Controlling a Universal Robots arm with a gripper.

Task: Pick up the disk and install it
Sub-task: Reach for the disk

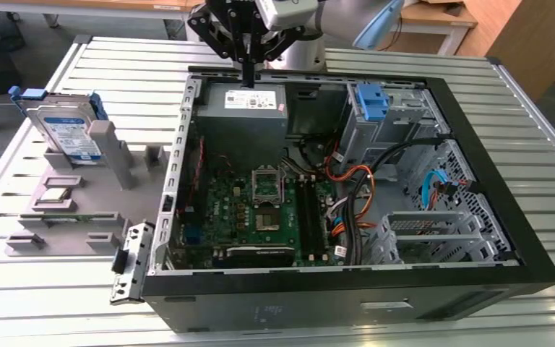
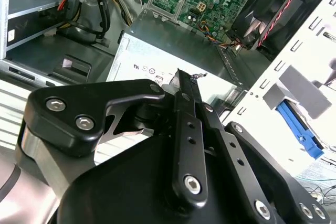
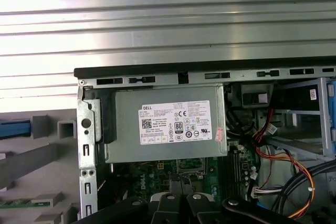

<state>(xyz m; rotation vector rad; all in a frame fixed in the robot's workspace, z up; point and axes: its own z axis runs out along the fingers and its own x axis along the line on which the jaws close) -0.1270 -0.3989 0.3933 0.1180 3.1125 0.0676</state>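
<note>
The gripper (image 1: 248, 81) hangs over the far edge of the open case (image 1: 520, 238), its tip just above the power supply (image 1: 246, 101). Its fingers (image 2: 185, 95) are pressed together and hold nothing. In the first wrist view the closed gripper (image 3: 177, 205) points down over the motherboard's edge, just beside the power supply (image 3: 168, 124). The disk (image 1: 69, 134) is outside the case, on the exterior view's left, well apart from the gripper. It stands on edge in a grey holder (image 1: 75, 202) on the slatted table (image 1: 113, 61), its label facing the camera and its blue carrier framing it. Inside the case lie the motherboard (image 1: 258, 210), a tangle of cables (image 1: 355, 188) and, at the far corner, a blue bracket (image 1: 371, 101) atop the drive cage.
</note>
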